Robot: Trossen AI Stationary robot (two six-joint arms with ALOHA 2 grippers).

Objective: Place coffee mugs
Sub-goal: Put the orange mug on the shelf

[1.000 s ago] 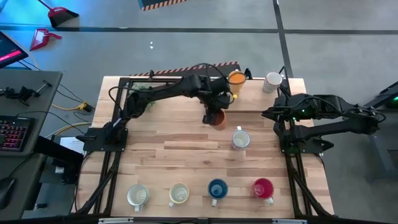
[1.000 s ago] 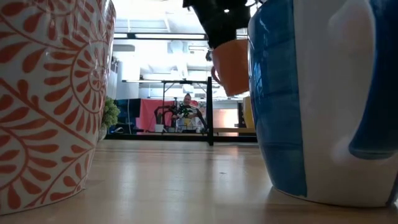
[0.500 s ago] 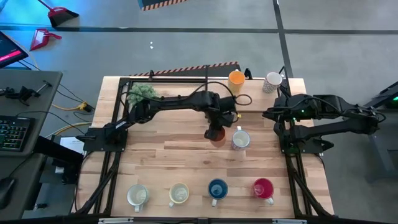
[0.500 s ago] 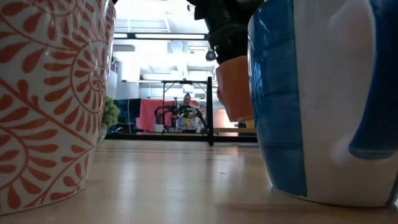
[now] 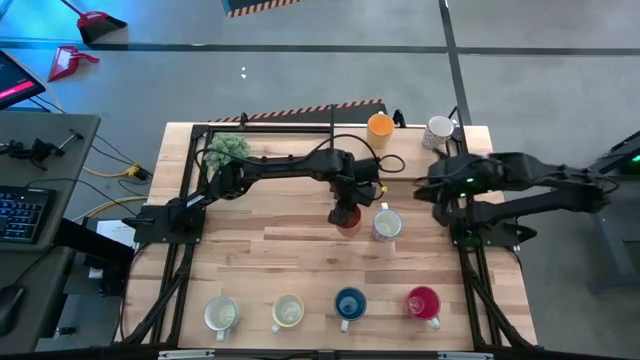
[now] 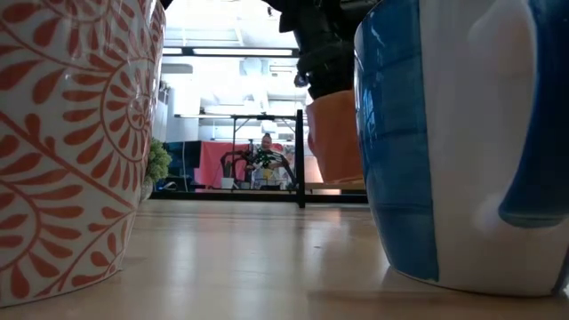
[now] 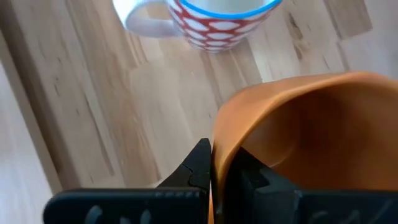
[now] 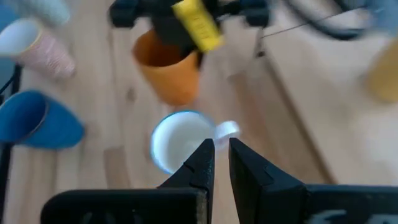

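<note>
- One orange mug [image 5: 347, 214] is pinched by its rim in the left hand [image 5: 349, 203], over the middle of the worktop [image 5: 260, 250]. In the left wrist view, one finger [image 7: 198, 167] sits outside the orange wall and the other sits inside the cup.
- Just beside it stands a white mug with red spots [image 5: 386, 224]. I think that is the big danger. If the orange mug comes down a bit to that side, the two could bump, and the spotted one could slide or tip.
- The hand holds only a thin bit of rim, so the mug might swing or slip if the arm moves fast.
- From the low view, the orange mug looks close to the wood, but I cannot tell if it touches yet. Letting go too soon could make it drop and wobble.
- The left arm reaches far out from its base on the left side, stretched across the worktop, with its hand pointing down.
- The right hand [image 5: 437, 186] hangs near the right side, and its fingers [image 8: 202, 163] are almost together with nothing between them.
- Four mugs stand in a row at the near edge: a patterned mug [image 5: 221, 314], a cream mug [image 5: 288, 312], a blue mug [image 5: 349, 305] and a red-pink mug [image 5: 424, 303].
- Two more wait at the far edge: a second orange mug [image 5: 380, 126] and a white mug [image 5: 438, 130].
</note>
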